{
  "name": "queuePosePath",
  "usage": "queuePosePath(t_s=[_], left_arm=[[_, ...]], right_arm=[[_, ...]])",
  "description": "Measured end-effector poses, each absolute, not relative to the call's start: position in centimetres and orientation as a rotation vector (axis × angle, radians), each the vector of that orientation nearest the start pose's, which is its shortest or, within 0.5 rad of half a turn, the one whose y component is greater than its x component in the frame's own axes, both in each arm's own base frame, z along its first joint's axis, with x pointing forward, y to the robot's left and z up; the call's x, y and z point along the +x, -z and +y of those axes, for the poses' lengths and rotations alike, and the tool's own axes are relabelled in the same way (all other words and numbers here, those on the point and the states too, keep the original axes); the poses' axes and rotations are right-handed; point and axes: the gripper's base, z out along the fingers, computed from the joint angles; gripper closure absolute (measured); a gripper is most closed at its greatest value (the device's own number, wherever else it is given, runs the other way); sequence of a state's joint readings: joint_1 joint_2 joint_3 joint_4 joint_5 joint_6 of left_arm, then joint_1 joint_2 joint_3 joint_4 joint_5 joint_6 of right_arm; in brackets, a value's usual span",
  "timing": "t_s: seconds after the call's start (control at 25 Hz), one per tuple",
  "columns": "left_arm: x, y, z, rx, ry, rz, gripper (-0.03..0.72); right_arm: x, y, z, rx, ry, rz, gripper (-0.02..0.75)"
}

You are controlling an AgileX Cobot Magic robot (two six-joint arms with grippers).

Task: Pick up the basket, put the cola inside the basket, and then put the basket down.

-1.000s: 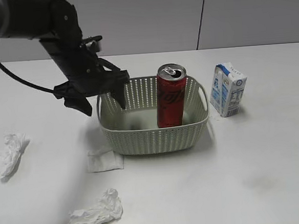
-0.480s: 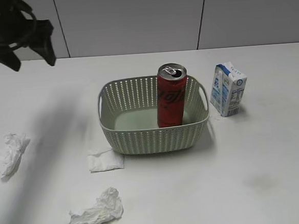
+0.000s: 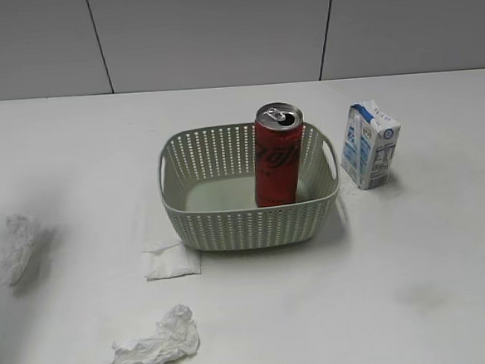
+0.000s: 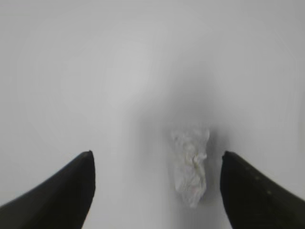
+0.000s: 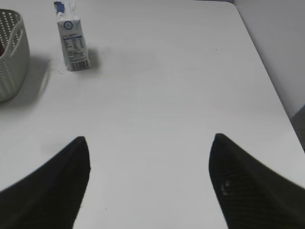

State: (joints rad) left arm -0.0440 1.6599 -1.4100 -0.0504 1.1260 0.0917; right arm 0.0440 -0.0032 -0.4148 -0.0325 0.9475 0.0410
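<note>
The pale sage-green basket (image 3: 229,226) stands on the white table in the exterior view. The red cola can (image 3: 277,159) stands upright inside it, at its right side. The basket's edge also shows at the left of the right wrist view (image 5: 10,52). My left gripper (image 4: 157,160) is open and empty above the table, with a crumpled tissue (image 4: 190,167) below, between its fingers. My right gripper (image 5: 148,143) is open and empty over bare table, well right of the basket. Neither arm shows in the exterior view, apart from a dark sliver at its left edge.
A white-and-blue carton (image 3: 370,145) stands right of the basket; it also shows in the right wrist view (image 5: 73,36). Crumpled tissues lie at the left (image 3: 14,248) and front left (image 3: 152,346). A flat tissue (image 3: 171,260) lies at the basket's front left corner. The table's right edge (image 5: 267,71) is near.
The left arm has let go of the basket's left rim, risen and swung away to the left, out of the exterior view. The basket and can have stayed put.
</note>
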Motion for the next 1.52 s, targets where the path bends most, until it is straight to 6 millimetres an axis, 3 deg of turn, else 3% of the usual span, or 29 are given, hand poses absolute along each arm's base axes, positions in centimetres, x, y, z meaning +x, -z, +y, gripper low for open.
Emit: queuePosePath(t_s=[0.44,0.72,1.04,1.52], left_arm=[[17.3,-28.6,-1.6,0.128,0.129,2.705,0.098],[9.8,-28.0,-1.3,0.123,0.123,2.466,0.098],[5.1,-29.1,-1.0,0.125,0.106,2.193,0.098],[1.0,-28.7,-0.7,0.136,0.078,2.071,0.099]], right_arm=[[0.8,-26.2,-0.2,0.027,-0.001,2.013,0.149],[0.8,-26.2,-0.2,0.027,-0.002,2.013,0.149],[0.9,-26.2,-0.2,0.028,-0.003,2.012,0.149],[0.9,-26.2,-0.2,0.028,-0.005,2.012,0.149]])
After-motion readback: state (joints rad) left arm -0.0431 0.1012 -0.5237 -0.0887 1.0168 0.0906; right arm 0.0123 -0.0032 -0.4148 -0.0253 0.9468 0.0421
